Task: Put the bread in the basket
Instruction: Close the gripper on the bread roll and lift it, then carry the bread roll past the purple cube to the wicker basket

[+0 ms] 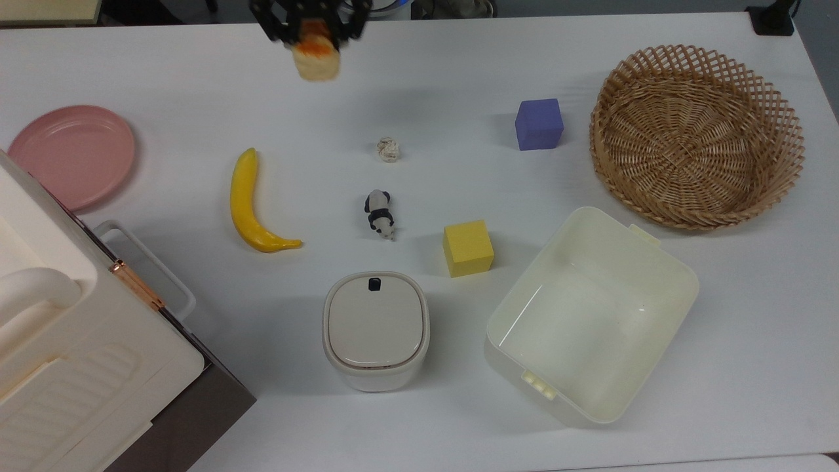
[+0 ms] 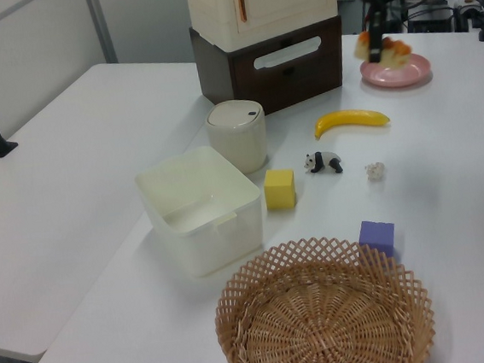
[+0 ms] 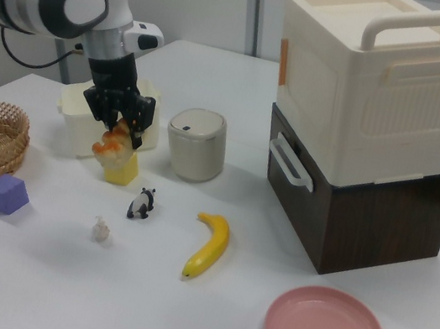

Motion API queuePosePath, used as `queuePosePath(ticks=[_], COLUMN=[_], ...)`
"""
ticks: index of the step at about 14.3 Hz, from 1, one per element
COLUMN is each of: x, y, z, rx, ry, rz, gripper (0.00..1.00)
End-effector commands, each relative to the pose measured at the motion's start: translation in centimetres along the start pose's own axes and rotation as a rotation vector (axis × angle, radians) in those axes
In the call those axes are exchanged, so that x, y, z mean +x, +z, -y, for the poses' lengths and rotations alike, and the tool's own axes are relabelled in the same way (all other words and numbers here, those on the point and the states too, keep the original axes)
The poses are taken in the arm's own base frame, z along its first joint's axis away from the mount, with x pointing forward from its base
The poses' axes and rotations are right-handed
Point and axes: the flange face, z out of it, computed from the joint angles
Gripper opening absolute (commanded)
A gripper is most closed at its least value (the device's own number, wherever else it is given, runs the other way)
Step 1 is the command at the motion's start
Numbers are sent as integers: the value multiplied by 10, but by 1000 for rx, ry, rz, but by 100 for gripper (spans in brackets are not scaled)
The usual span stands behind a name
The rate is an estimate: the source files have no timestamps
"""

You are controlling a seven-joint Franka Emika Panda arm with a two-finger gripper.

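Woven wicker basket [image 1: 697, 134], round with a holey rim, sits far from the bread [image 1: 316, 58]. Black gripper [image 1: 313, 34] pinches the soft, orange-topped loaf in the air, hiding its top end.

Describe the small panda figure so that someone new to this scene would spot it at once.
Start at the white table in the top view and find the long yellow banana. On the top view's right of it lies the panda figure, with the yellow cube further right. Its black and white colouring sets it apart from the pale crumpled ball above it.
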Motion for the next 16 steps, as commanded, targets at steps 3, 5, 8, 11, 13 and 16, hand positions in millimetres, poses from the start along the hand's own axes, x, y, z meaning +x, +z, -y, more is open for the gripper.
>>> queuePosePath(ticks=[3, 5, 8, 11, 13, 16], x=[61, 69, 73, 68, 60, 42], y=[14, 23, 10, 14, 7, 6], z=[52, 76, 108, 180, 230, 302], rx=[22, 21, 22, 22, 26, 30], ry=[-7, -41, -55, -68, -68, -86], rz=[30, 41, 17, 25, 16, 17], gripper=[46, 46, 46, 47, 47, 47])
